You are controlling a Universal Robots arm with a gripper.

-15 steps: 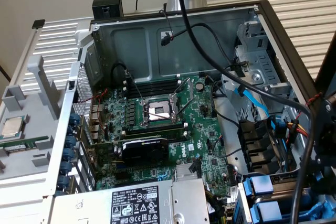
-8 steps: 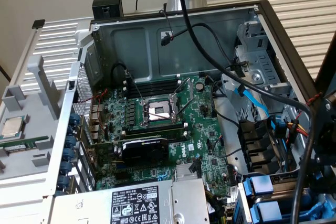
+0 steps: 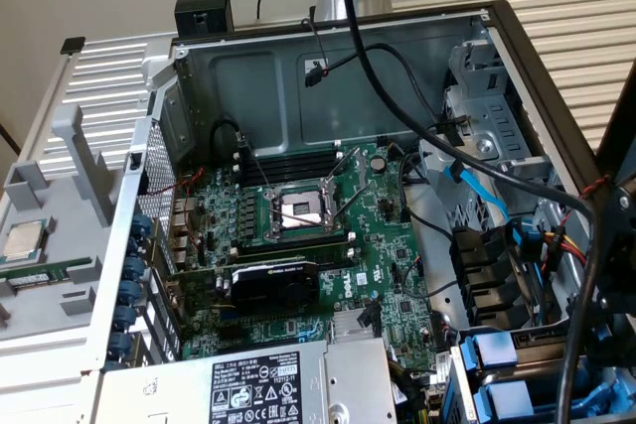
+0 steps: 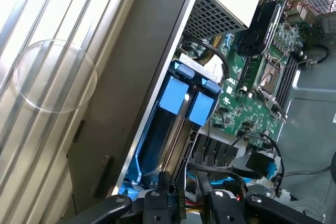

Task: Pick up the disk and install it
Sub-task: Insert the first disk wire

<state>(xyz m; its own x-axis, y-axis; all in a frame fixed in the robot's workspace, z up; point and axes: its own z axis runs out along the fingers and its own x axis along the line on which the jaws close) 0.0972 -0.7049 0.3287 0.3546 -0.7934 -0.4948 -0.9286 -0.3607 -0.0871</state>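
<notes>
Disk: edge-on in the wrist view, a silver body in its bright blue carrier, the disk [image 4: 155, 145] runs along the dark side wall of the case [image 3: 298, 76]. It sits in the drive bay, beyond the jaws.
Jaws: the gripper [image 4: 186, 206] is partly closed and looks to be holding nothing. The jaws sit right at the frame's edge, so that is my reading, not a clean sighting.
Handling: I'd judge it a stiff metal block, dense for its size, with no give at all. The bare metal faces look smooth enough to slip, the plastic carrier could flex or crack, and the drive inside won't like a knock.
Where to hold: probably across the long blue rails or the flat faces, not by the thin end tabs.
Drive bay: in the case's corner, two blue carrier handles [image 3: 492, 350] sit close together. The slots look narrow, so the disk has to go in square.
Edges: the case's side wall runs right alongside the disk, with metal cage edges close by.
Cables: a thick black cable [image 3: 397, 96] loops across the case's open top. A blue data cable [image 3: 477, 186] and red-yellow wires [image 3: 566, 245] hang beside the bay, and all three could snag.
Open room: generous over the motherboard [image 3: 397, 265] mid-case, tight at the bay corner.
</notes>
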